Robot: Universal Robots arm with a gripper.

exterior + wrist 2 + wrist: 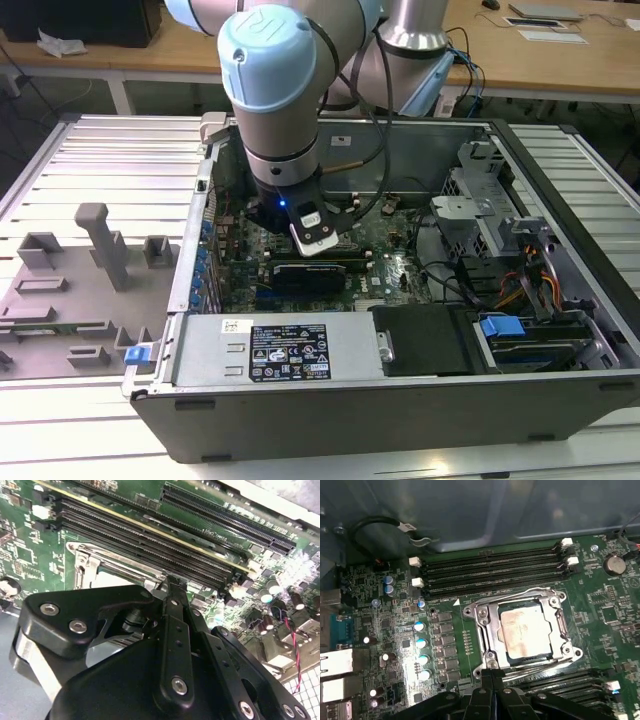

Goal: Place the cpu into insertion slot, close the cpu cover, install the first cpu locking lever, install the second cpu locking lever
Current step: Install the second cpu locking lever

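Note:
The cpu point(525, 630), a pale silver square, lies flat in the socket on the green motherboard point(392, 252). The cpu cover point(483, 625), a silvery frame, lies down around it. Thin wire levers run along the socket's edges, one on the memory-slot side point(520, 593) and one on the side nearest my fingers point(540, 666). My gripper point(490, 672) is shut, its two black fingers pressed together with the tips at the socket's edge. In the second wrist view the gripper point(170, 583) touches the frame's rim point(85, 565). In the exterior view my wrist point(310, 225) hangs low inside the computer case.
Black memory slots point(495, 575) run along one side of the socket, and capacitors point(420, 642) stand on another. A black cable point(375, 530) loops near the case wall. The case point(560, 200) holds a drive cage and wires at the exterior view's right. A grey fixture tray point(70, 280) lies outside it.

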